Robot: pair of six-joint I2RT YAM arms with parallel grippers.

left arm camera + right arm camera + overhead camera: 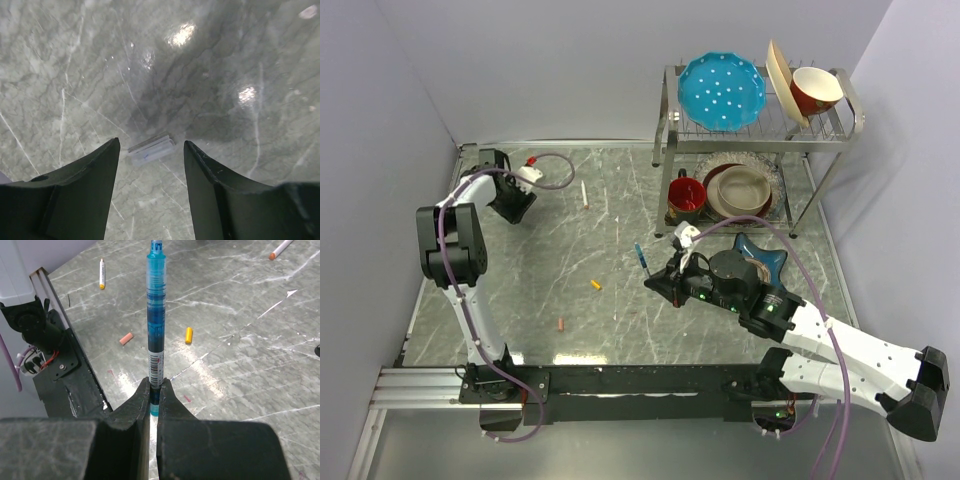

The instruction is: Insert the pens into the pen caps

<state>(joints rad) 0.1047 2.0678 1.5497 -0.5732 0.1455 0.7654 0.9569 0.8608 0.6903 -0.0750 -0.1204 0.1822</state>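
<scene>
My right gripper (pixel 156 385) is shut on the lower end of a blue-teal pen (pixel 155 305), which stands up out of the jaws; it appears above mid-table (pixel 640 258). A yellow-orange pen cap (pixel 188 335) (pixel 596 284) and a salmon-pink pen cap (pixel 126 338) (pixel 561 324) lie on the table beyond it. Two white pens lie farther off, one (pixel 101 274) to the left and one (pixel 280 248) (pixel 584 193) to the right. My left gripper (pixel 151 144) (pixel 517 210) hangs open low over the far left of the table, with a clear pen cap (pixel 151 150) lying flat just ahead between its fingertips.
A metal dish rack (pixel 760 130) at the back right holds a blue plate, bowls and a red mug (pixel 686 193). A dark blue star-shaped dish (pixel 770 255) sits beside my right arm. Walls close in the left, back and right; a black rail (pixel 620 380) runs along the near edge.
</scene>
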